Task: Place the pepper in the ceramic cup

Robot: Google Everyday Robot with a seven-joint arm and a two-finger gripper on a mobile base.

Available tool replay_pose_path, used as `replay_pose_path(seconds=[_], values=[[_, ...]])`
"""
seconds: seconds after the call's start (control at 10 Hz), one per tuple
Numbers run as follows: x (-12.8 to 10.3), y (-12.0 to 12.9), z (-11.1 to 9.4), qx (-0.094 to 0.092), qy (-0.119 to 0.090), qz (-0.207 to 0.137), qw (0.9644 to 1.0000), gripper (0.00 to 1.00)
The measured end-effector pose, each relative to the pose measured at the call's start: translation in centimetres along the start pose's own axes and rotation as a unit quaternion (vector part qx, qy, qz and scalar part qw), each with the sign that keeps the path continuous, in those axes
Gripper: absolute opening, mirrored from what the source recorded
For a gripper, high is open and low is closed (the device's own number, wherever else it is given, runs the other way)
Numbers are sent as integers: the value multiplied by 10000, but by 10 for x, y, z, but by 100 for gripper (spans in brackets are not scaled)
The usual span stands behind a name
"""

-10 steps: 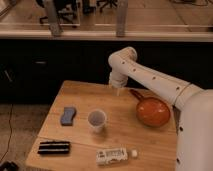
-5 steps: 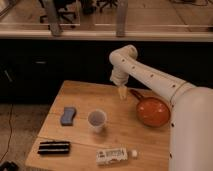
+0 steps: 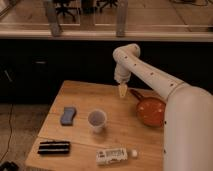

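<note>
The ceramic cup [image 3: 97,120] stands upright near the middle of the wooden table [image 3: 80,97], pale with a dark inside. The orange pan's handle, slim and dark red, points back and left from the pan's rim at the right of the table. My gripper [image 3: 122,90] hangs point-down from the white arm over the far part of the table. It is just left of the pan's handle and well behind and to the right of the cup. It holds nothing that I can see.
An orange frying pan sits at the table's right side. A blue sponge [image 3: 68,115] lies left of the cup. A black flat object [image 3: 54,147] and a white bottle [image 3: 113,155] lie near the front edge. A dark counter runs behind the table.
The gripper has dipped slightly and come back to about the same height beside the pan's handle. The objects on the table have not moved.
</note>
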Motion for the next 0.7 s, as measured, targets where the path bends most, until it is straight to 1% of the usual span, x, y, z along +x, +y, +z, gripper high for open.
replay_pose_path(seconds=[0.2,0.3,0.5,0.7], values=[[11,-2,-1,60,-122,438,9989,80],[16,-3,-2,95,-200,633,9977,80],[24,-5,-1,177,-332,869,9955,80],[29,-7,1,233,-399,1038,9935,80]])
